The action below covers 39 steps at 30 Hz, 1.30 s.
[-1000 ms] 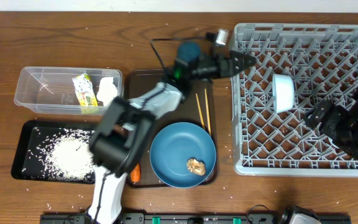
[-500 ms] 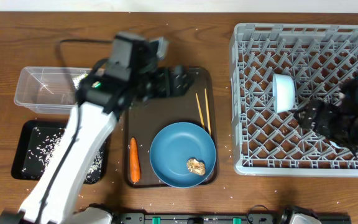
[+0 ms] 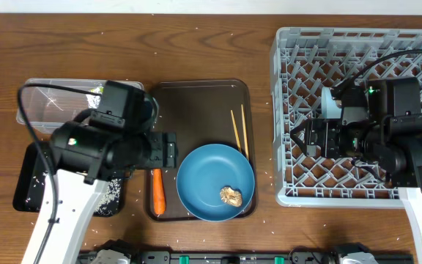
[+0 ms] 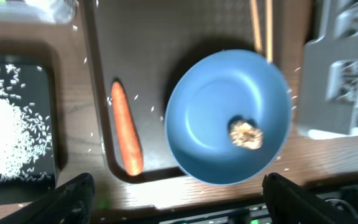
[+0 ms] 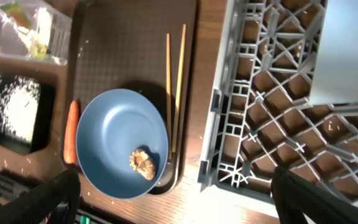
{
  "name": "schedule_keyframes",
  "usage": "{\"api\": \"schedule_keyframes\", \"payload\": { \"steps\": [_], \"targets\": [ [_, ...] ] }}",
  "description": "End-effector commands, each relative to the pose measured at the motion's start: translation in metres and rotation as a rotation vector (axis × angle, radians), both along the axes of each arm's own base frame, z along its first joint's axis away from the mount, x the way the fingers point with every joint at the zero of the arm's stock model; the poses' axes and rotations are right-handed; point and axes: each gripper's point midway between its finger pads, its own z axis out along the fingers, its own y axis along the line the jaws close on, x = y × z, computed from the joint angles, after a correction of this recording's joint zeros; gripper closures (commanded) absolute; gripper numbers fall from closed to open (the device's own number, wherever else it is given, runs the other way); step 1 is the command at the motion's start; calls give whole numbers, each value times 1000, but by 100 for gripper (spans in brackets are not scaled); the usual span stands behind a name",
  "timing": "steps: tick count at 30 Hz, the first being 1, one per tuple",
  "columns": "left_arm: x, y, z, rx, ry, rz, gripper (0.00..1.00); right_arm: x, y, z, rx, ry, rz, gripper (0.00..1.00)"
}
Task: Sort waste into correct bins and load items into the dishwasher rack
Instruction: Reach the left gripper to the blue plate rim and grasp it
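The blue plate (image 3: 211, 172) lies on the brown tray with the tan scrap (image 3: 231, 195) on it. The carrot (image 3: 158, 192) lies left of it and the chopsticks (image 3: 239, 132) above it. My left gripper (image 3: 168, 150) is open and empty, high over the tray's left edge, and sees the plate (image 4: 216, 106) and carrot (image 4: 125, 137) below. My right gripper (image 3: 299, 136) is open and empty over the grey rack (image 3: 357, 44), beside the white bowl (image 3: 330, 103). The wrapper (image 5: 18, 12) and tissue (image 5: 42, 28) lie in the clear tub (image 3: 42, 110). No cups show.
The black tray (image 3: 28, 180) with loose rice (image 4: 8, 137) sits front left, partly under my left arm. The brown serving tray (image 3: 196, 103) is bare at its far half except for the chopsticks. Stray rice grains dot the wooden table (image 3: 160, 44).
My left arm has swung back from near the rack to the tray's left edge, uncovering the carrot. My right arm has moved left over the rack, close to the white bowl.
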Motion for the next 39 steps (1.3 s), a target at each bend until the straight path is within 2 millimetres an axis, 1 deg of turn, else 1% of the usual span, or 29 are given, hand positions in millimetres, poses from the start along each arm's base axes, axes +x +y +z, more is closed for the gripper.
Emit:
{"api": "schedule_keyframes", "payload": {
  "steps": [1,3,5,7,10,12,15,17,19,21,22,24,27,30,32,34,37,39],
  "targets": [
    [-11,-10,-30,42,50,-101,17,4,-15,-3,-39,22,-147,7],
    [-21,-26,-45,34,71,-182,18,5,-21,-4,-48,30,-203,6],
    [-34,-46,-59,36,77,-283,18,5,-22,-4,-46,33,-213,5],
    [-45,-67,-67,34,62,-382,18,5,-22,-4,-47,34,-213,5],
    [-60,-102,-77,37,-2,-549,18,5,-23,-5,-49,36,-226,4],
    [-64,-120,-83,76,-55,-625,19,5,-23,-5,-48,37,-226,5],
    [-63,-139,-99,162,-109,-694,24,5,-23,-5,-47,40,-228,4],
    [-64,-150,-112,186,-99,-721,25,3,-23,-6,-49,46,-228,4],
    [-66,-156,-129,202,-60,-740,30,1,-24,-7,-53,58,-228,4],
    [-65,-151,-141,252,-33,-737,39,-2,-24,-9,-57,71,-227,4],
    [-61,-145,-145,289,-25,-708,42,-4,-25,-10,-62,78,-230,4],
    [-52,-134,-147,341,-29,-634,42,-6,-29,-12,-83,87,-239,3],
    [-35,-118,-138,376,-57,-516,42,-7,-34,-13,-108,90,-252,3],
    [-19,-100,-126,373,-77,-395,41,-6,-34,-14,-108,89,-252,3],
    [-8,-84,-122,383,-76,-315,36,-6,-34,-14,-109,91,-252,3],
    [4,-67,-124,389,-53,-246,35,-5,-33,-16,-111,98,-252,3],
    [15,-41,-136,415,4,-155,35,-3,-33,-19,-115,111,-251,3],
    [17,-33,-147,396,57,-119,34,-3,-33,-21,-117,120,-251,3]
  ]
}}
